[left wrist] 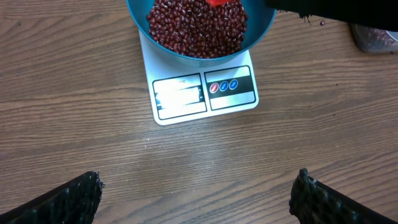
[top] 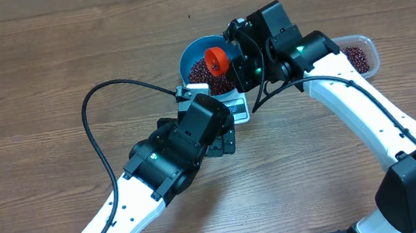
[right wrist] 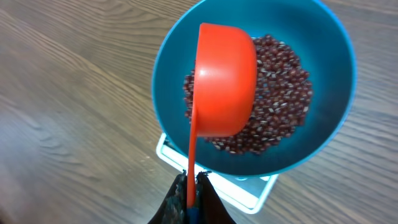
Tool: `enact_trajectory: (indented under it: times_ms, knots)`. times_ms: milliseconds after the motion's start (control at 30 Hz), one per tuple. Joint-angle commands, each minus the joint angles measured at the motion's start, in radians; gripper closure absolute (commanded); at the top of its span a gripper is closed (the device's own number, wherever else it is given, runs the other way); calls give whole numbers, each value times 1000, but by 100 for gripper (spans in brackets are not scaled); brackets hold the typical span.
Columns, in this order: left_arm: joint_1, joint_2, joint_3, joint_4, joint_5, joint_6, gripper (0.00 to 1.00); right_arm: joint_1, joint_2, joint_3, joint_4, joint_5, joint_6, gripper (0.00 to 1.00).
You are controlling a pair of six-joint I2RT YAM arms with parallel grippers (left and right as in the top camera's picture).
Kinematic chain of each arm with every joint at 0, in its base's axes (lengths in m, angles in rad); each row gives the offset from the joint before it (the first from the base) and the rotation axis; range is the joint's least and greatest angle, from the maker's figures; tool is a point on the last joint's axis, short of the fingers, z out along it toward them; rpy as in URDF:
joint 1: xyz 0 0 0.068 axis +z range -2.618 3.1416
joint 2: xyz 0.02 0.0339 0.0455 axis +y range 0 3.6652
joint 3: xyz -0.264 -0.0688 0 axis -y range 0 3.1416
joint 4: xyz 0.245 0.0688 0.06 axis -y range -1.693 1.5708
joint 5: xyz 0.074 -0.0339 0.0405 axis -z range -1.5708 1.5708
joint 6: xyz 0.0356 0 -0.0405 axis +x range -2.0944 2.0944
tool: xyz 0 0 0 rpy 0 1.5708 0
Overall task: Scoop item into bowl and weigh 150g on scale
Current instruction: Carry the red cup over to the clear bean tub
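— maroon beans (right wrist: 280, 106), entry one: location?
— heaped in the blue bowl (right wrist: 333, 93), which sits on the white scale (left wrist: 205, 93). more lie in the clear tub (top: 373, 50), off to one side.
— orange scoop (right wrist: 225, 81)?
— over the bowl, its handle pinched tight in my right gripper (right wrist: 193, 186).
— left gripper (left wrist: 196, 190)?
— mine too: spread wide, holding nothing, above the wooden table (left wrist: 93, 137) near the scale's display edge.
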State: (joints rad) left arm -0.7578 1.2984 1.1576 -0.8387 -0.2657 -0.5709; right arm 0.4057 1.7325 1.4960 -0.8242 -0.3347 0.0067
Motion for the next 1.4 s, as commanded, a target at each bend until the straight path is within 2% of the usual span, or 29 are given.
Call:
enact_trajectory:
  times_ms: [0,267,433,633,767,1000,1167,1367]
  knots:
    - [-2,4,3,1,-10,-13,0,-62,-47,17,1,-117,47,96]
    - [-2,4,3,1,-10,-13,1,-253,-139,17,-74,-114,36,96]
    - [-2,4,3,1,-10,-13,0,-428,-198,17,-127,-93,-10,96]
    - [-2,4,3,1,-10,-13,0,-572,-212,16,-200,97,-32,96]
    - [-2,4,3,1,-10,-13,0,-585,-212,16,-245,198,-167,96]
    - [-2,4,3,1,-10,-13,0,-568,-212,15,-275,451,-181,96]
    - [-2,4,3,1,-10,-13,1,-505,-212,13,-293,502,-270,96]
    - [-2,4,3,1,-10,-13,0,-448,-203,1,-284,675,-193,96]
